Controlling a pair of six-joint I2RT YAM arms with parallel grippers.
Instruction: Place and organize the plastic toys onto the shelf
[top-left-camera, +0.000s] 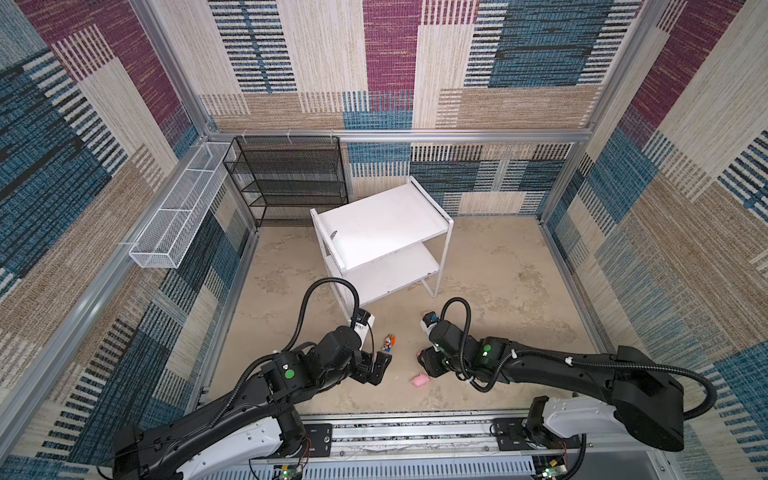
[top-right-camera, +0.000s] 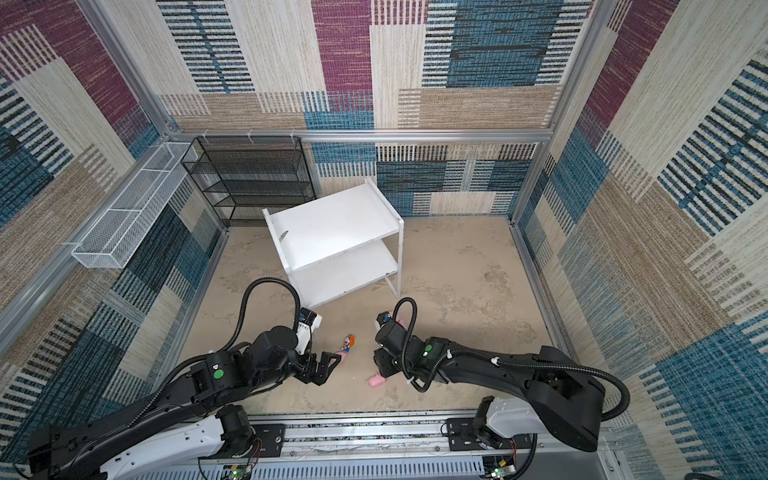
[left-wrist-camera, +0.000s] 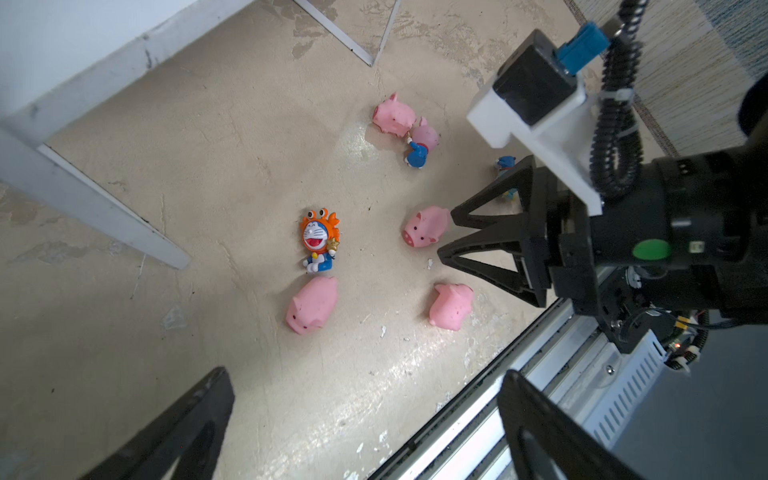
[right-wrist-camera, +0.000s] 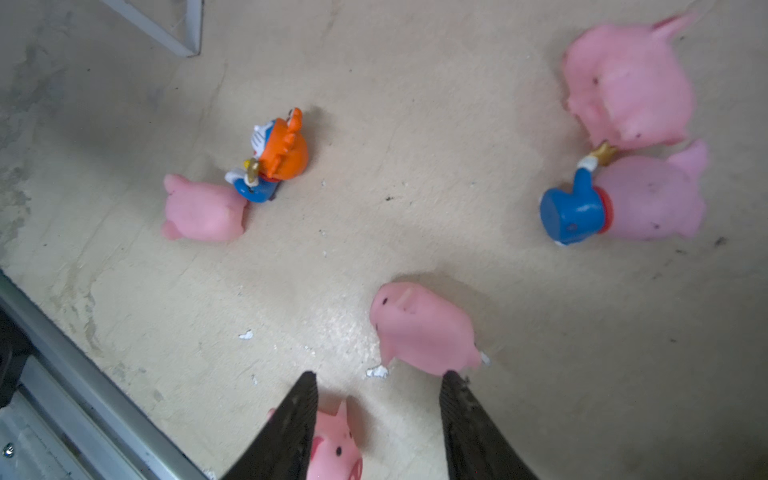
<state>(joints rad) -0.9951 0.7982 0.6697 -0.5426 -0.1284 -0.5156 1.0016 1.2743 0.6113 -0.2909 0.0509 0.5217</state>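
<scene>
The white shelf (top-left-camera: 382, 224) (top-right-camera: 332, 224) stands at the back with both boards bare. Several pink pigs lie on the floor. An orange-hooded figurine (left-wrist-camera: 319, 241) (right-wrist-camera: 282, 153) lies against one pig (left-wrist-camera: 311, 305) (right-wrist-camera: 203, 212). A pink-hooded figurine (left-wrist-camera: 422, 143) (right-wrist-camera: 623, 199) touches another pig (left-wrist-camera: 392, 114). My right gripper (right-wrist-camera: 379, 374) (left-wrist-camera: 444, 237) hangs low and open; a pig (right-wrist-camera: 332, 449) rests on the floor beside one finger, and another pig (right-wrist-camera: 424, 328) lies just past the tips. My left gripper (left-wrist-camera: 365, 372) (top-left-camera: 380, 368) is wide open and empty, above the floor near the orange figurine (top-left-camera: 389, 343).
A black wire rack (top-left-camera: 286, 178) and a long white wire basket (top-left-camera: 178, 216) stand at the back left. A metal rail (top-left-camera: 415, 432) runs along the front edge. A blue figurine (left-wrist-camera: 506, 163) is partly hidden behind the right gripper.
</scene>
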